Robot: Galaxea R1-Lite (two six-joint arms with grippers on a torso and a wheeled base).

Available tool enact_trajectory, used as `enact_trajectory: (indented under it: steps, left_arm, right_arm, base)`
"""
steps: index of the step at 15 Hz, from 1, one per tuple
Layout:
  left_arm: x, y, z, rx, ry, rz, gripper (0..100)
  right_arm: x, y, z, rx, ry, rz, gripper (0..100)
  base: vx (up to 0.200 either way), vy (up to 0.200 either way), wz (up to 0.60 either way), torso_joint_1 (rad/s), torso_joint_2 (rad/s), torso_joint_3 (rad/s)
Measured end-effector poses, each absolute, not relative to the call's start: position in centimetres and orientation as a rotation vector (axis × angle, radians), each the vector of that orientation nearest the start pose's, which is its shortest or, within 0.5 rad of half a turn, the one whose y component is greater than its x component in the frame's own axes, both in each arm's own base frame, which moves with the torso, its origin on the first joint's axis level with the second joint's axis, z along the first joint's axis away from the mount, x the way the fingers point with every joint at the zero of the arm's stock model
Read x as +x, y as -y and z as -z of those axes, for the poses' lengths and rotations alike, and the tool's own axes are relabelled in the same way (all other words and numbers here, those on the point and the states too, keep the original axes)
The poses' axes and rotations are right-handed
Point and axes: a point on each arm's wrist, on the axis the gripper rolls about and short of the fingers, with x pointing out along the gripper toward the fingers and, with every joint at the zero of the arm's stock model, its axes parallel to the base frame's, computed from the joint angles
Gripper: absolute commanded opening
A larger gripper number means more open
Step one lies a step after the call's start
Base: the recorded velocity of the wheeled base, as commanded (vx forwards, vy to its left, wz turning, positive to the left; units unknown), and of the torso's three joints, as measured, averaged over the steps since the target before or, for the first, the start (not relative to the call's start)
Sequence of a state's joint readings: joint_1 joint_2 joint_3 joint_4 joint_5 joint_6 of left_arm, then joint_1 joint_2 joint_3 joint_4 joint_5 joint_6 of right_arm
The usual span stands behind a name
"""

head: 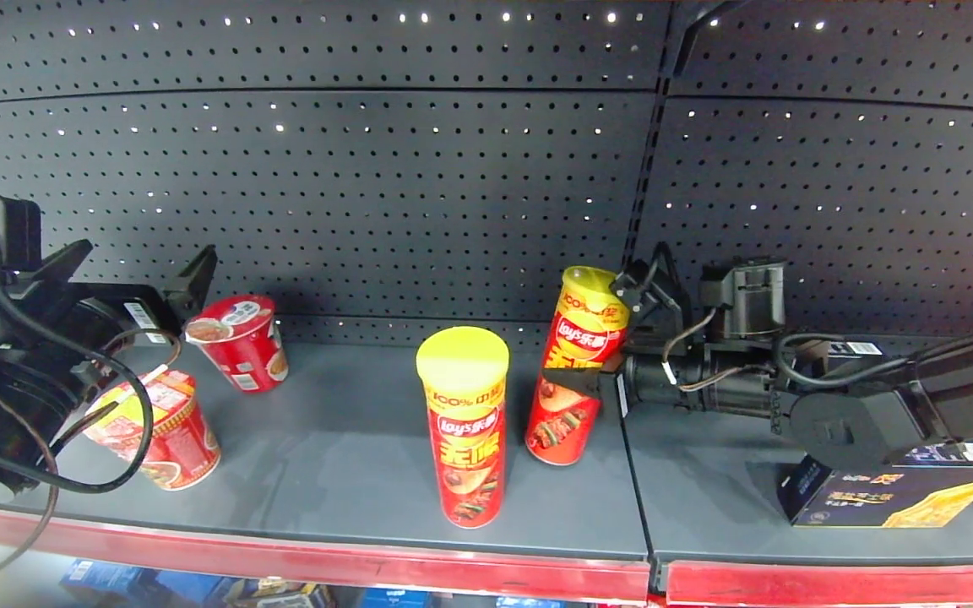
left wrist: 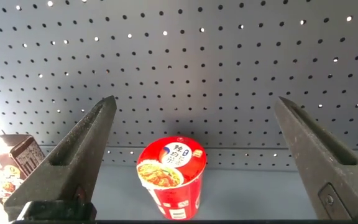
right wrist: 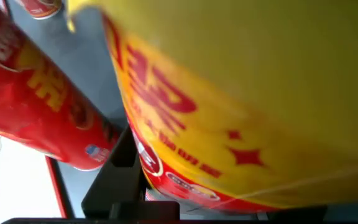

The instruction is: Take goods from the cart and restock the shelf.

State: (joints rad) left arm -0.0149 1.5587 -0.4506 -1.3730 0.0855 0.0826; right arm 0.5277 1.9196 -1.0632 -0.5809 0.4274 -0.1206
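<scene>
Two red chip cans with yellow lids are on the dark shelf (head: 351, 473). One chip can (head: 465, 426) stands upright near the front edge. The other chip can (head: 578, 363) leans slightly behind it, and my right gripper (head: 598, 333) is shut on it from the right. The right wrist view has this held can (right wrist: 241, 118) close up, with the upright can (right wrist: 36, 112) beside it. My left gripper (left wrist: 196, 106) is open at the shelf's left, and a red noodle cup (left wrist: 173, 177) stands just beyond its fingers (left wrist: 79, 162), near the back wall (head: 237, 342).
A second noodle cup (head: 170, 435) stands at the front left, partly hidden by my left arm. Flat dark snack boxes (head: 883, 494) lie on the right shelf section below my right arm. A perforated back panel (head: 419, 194) closes the shelf, with a red lip (head: 326, 561) along its front.
</scene>
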Motion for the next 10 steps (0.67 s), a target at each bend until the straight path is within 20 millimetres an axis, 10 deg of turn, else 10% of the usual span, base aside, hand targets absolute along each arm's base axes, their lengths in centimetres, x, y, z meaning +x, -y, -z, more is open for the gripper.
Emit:
enact_trajectory:
  steps: [10]
  left_arm:
    - [24.0,0.2,-20.3,0.070,0.257,-0.080,100]
  right_arm:
    - [32.6,-21.6,-15.5,-0.256,-0.167,-1.013,0]
  base:
    - [0.000,0.000,0.00,0.000,0.00,0.000]
